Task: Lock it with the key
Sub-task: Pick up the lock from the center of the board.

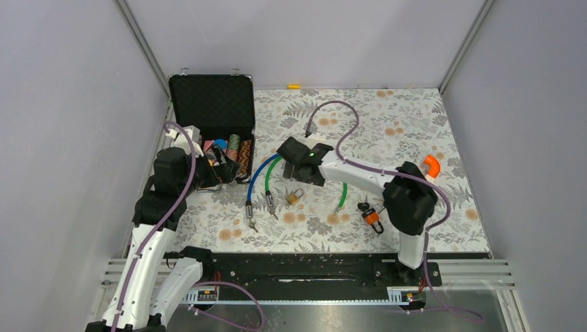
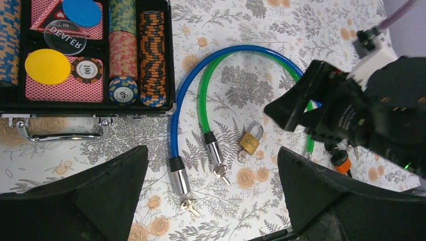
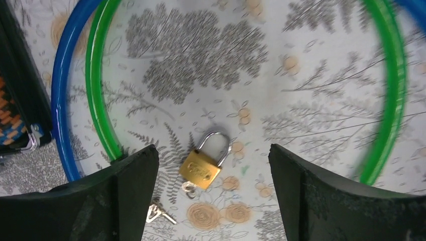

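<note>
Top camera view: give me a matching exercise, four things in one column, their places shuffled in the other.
1. brass padlock
2. blue cable
3. chip case
4. orange padlock

A. far-left corner of the mat, lid up
B. between the green cable's ends
C. right of the green cable
D. looped outside the green cable

Pairs: 1-B, 2-D, 3-A, 4-C.

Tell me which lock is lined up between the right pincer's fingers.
The small brass padlock, lying flat and centred in the open right pincer wrist view. The blue cable lock and green cable lock only curve past at the sides.
</note>
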